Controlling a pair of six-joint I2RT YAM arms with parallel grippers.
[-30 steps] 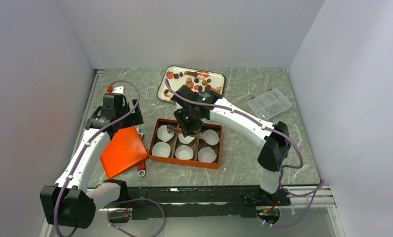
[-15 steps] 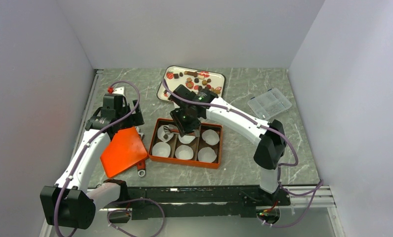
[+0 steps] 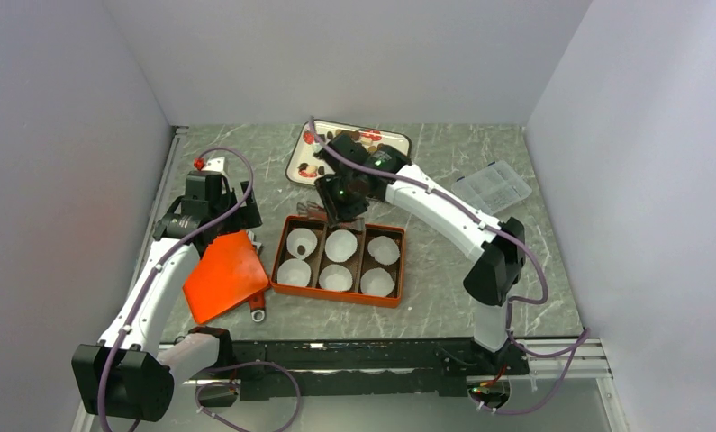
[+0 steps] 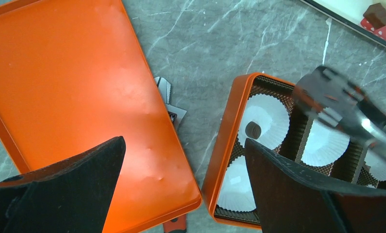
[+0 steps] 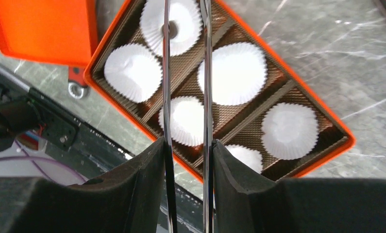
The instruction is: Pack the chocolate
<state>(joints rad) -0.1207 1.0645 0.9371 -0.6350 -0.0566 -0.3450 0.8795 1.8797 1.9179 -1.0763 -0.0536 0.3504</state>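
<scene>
An orange box (image 3: 332, 295) holds several white paper cups. One dark round chocolate (image 3: 299, 246) lies in the far-left cup; it also shows in the left wrist view (image 4: 253, 129) and the right wrist view (image 5: 173, 30). More chocolates (image 3: 369, 138) lie on the white tray (image 3: 293, 167). My right gripper (image 3: 340, 207) is shut on metal tongs (image 5: 166, 73), raised over the box's far edge; the tongs' blades stand apart and empty. My left gripper (image 4: 183, 184) is open and empty, above the gap between the orange lid (image 4: 74, 97) and the box.
The orange lid (image 3: 225, 274) lies left of the box, on a red-handled tool (image 3: 258, 308). A clear plastic case (image 3: 491, 188) sits at the right back. Grey walls enclose the table on three sides.
The tongs swung over the far-left cup, left a dark chocolate in it, and drew back toward the tray. The left arm stayed nearly still.
</scene>
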